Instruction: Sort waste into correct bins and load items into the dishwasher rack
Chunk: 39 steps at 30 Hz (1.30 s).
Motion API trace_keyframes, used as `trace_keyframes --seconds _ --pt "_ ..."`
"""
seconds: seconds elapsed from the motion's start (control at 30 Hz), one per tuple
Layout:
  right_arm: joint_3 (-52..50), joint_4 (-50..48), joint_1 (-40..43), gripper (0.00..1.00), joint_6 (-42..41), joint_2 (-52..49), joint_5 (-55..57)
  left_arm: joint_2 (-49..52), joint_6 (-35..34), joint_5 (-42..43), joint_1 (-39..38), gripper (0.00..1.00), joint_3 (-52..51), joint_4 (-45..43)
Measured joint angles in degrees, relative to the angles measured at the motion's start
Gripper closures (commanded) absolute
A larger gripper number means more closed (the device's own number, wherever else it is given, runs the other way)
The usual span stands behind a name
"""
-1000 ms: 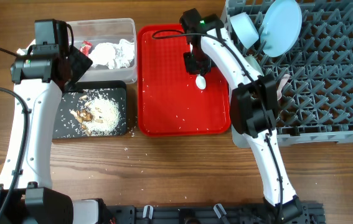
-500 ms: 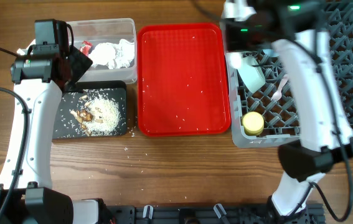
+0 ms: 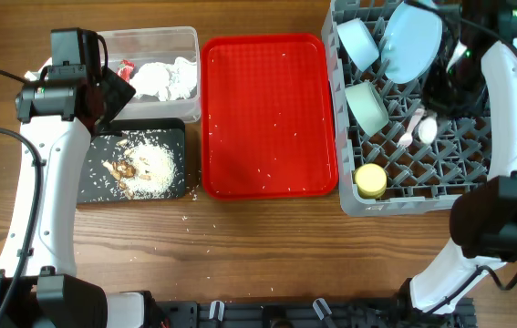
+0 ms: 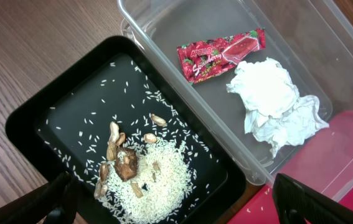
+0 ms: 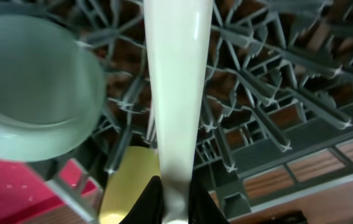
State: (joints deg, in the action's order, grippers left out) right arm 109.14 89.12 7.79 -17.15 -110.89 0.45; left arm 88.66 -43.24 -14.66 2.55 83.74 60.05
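My right gripper (image 3: 437, 102) (image 5: 175, 200) is shut on the white spoon (image 3: 428, 130) (image 5: 171, 93) and holds it over the grey dishwasher rack (image 3: 504, 173) (image 5: 269, 118). The rack holds the light blue plate (image 3: 413, 41), two light blue bowls (image 3: 356, 41) (image 3: 367, 107) (image 5: 30, 93), the yellow cup (image 3: 370, 179) (image 5: 129, 186) and the white fork (image 3: 409, 129). My left gripper (image 3: 115, 94) (image 4: 182, 214) is open and empty above the black tray (image 3: 89, 182) (image 4: 58, 118) of rice and brown scraps (image 4: 145, 180). The clear tub (image 3: 185, 41) (image 4: 325, 43) holds the red wrapper (image 4: 221, 53) and white napkins (image 4: 272, 102).
The flat red serving tray (image 3: 269, 114) lies between the bins and the rack, with a few rice grains on it. Stray rice grains lie on the wooden table (image 3: 194, 232) in front of the black tray.
My right gripper has carried the spoon from over the red tray to the right, over the rack. The left arm has not moved.
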Motion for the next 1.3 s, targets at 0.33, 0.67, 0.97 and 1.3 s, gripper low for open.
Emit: trace_keyframes --seconds 0.33,0.67,0.97,1.3 --pt "-5.6 -4.2 -0.1 0.66 -1.6 0.0 0.0 0.0 0.0 0.0 0.0 0.00 0.0 0.0" --pt "-5.6 -4.3 -2.6 0.01 8.2 12.4 -3.3 0.0 0.0 0.0 0.0 0.00 0.0 0.0" --pt "-4.3 -4.7 -7.8 0.00 -0.1 40.1 -13.5 0.0 0.0 0.0 0.0 0.00 0.0 0.0" --pt "-11.1 -21.6 -7.8 0.00 8.2 53.2 -7.8 0.0 0.0 0.0 0.0 0.00 0.0 0.0"
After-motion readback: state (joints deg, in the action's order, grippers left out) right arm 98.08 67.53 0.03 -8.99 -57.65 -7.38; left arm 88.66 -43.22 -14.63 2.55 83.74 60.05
